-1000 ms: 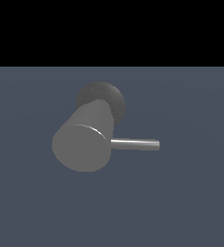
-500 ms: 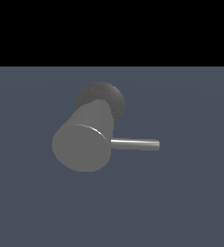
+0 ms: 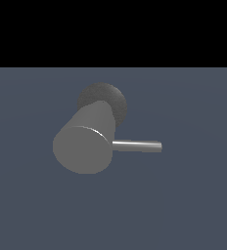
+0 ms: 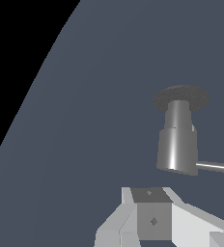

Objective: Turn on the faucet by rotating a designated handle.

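1. White blocky gripper shows only in the wrist view, partly cut off by the picture edge; its fingertips are out of sight, so I cannot tell how far open it is, and nothing is seen in its hold. It sits apart from the faucet, touching neither body nor rod.
2. Compared with the earlier exterior pictures, nothing differs: the faucet and rod lie in the same pose.
3. Count: one matte grey thick cylindrical faucet with a flat round end face and one darker round base, resting on the dark blue-grey tabletop.
4. One thin shiny grey metal rod handle sticks out sideways from the cylinder toward the exterior view's right.
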